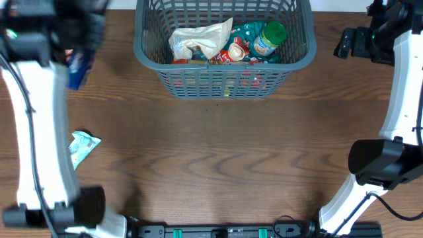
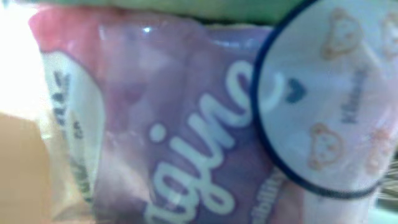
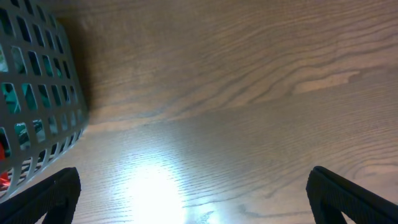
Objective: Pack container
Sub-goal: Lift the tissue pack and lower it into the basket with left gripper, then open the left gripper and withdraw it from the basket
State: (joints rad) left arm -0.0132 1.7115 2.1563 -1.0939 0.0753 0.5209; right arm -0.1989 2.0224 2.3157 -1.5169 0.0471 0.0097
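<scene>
**Upper left of the overhead view:** left gripper (image 1: 80,39), blurred, apparently pinching a purple packet (image 1: 78,70). Container (image 1: 192,82) sits top centre, part-filled. Lift the packet clear of the rim, then release low over the contents. Right gripper (image 3: 193,199) is spread wide and empty.

The left arm (image 1: 33,132) reached from the 7 o'clock corner up to 10 o'clock, the left end effector (image 1: 79,49) blurred and closed around a packet (image 1: 78,71). The right arm (image 1: 403,99) stretched from 5 o'clock to 2 o'clock, the right end effector (image 3: 199,196) gaping wide, holding nothing.
</scene>
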